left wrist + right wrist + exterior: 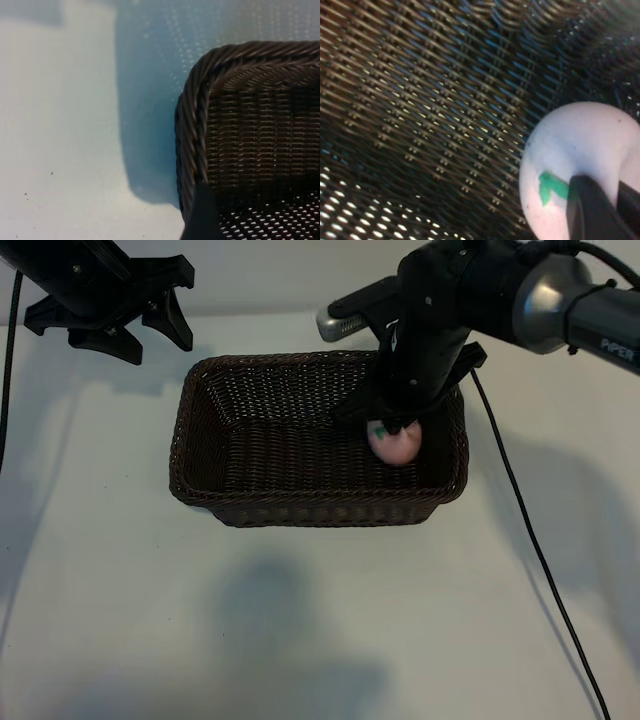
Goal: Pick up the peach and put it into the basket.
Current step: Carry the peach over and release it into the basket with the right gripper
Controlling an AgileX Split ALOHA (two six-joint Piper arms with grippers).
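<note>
Step in hand: placement. The right gripper (398, 430) holds the peach (396, 443) inside the basket (200, 455), toward the basket's right end and nearer its near wall than its far wall. The pick-up portion of the task is judged complete; the release is not yet done.

State of the right gripper: its fingers are clamped on the peach. In the right wrist view a dark fingertip (592, 210) lies pressed against the pale surface of the peach (580, 155), just beside the green leaf mark (the second fingertip is not clearly shown there). The gripper points steeply downward into the basket.

Position of the peach relative to the gripper: the peach sits between the fingertips and bulges out below them, so its lower half shows under the black fingers in the exterior view. Whether the peach touches the basket floor cannot be told; the woven floor (430, 115) appears close behind it.

Next move, as judged: spread the fingers to let the peach drop or settle onto the floor, then lift the arm straight up clear of the braided rim. A round fruit may roll on release, yet the basket walls should contain it.

Left gripper (130, 325): parked above the table beyond the basket's far left corner, fingers apart, holding nothing. Its wrist view shows that corner of the basket (195, 120).
</note>
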